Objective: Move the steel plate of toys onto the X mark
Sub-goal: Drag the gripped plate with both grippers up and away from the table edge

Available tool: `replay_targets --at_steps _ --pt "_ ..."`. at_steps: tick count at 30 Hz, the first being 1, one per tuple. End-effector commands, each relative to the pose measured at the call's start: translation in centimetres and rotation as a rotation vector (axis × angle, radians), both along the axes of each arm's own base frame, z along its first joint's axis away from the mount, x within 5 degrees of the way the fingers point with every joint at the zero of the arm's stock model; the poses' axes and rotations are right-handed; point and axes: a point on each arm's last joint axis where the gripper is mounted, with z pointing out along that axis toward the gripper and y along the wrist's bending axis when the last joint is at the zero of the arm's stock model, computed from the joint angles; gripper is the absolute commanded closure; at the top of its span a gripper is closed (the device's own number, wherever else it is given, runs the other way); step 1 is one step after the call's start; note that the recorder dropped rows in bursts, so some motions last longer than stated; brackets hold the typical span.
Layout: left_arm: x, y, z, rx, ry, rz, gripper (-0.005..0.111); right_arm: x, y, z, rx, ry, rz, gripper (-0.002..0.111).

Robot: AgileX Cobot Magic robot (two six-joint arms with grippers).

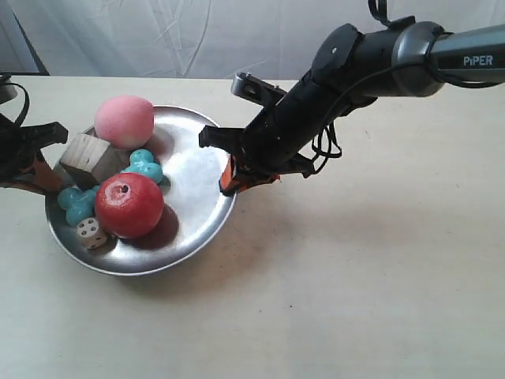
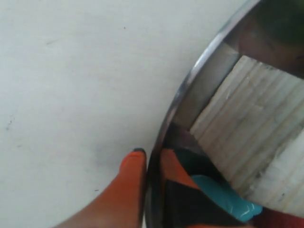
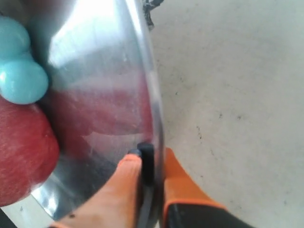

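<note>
I hold the plate of toys.
My left gripper and right gripper each clamp its rim.

steel plate: above the table
peach: in plate, back rim
cube: in plate, at left gripper's rim
bone: plate's middle
apple: in plate, before middle
die: in plate, front rim
right gripper: plate's opposite rim

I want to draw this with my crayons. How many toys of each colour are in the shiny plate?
red round apple: 1
pink round peach: 1
turquoise bone: 1
pale wooden cube: 1
white dotted die: 1
Total: 5 toys in the round shiny steel plate
</note>
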Motion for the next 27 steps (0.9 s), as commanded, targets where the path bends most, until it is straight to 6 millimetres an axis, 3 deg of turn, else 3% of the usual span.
replay_targets --at_steps 1,11,18,27 --pt "2.0 -1.1 0.0 -0.143 0.028 0.089 0.107 1.6 0.0 -0.1 0.041 0.047 -0.006 0.109" --pt "5.8 -1.3 0.5 -0.205 -0.027 0.102 0.107 5.2 -0.9 -0.6 0.107 0.090 -0.067 0.109" --pt "6.9 -3.3 0.0 -0.171 -0.022 0.049 0.107 6.3 -1.4 -0.3 0.144 0.097 -0.089 0.109" --pt "7.4 -5.5 -2.8 -0.124 0.014 -0.014 0.107 6.2 -1.4 -4.0 0.095 0.176 -0.070 0.109"
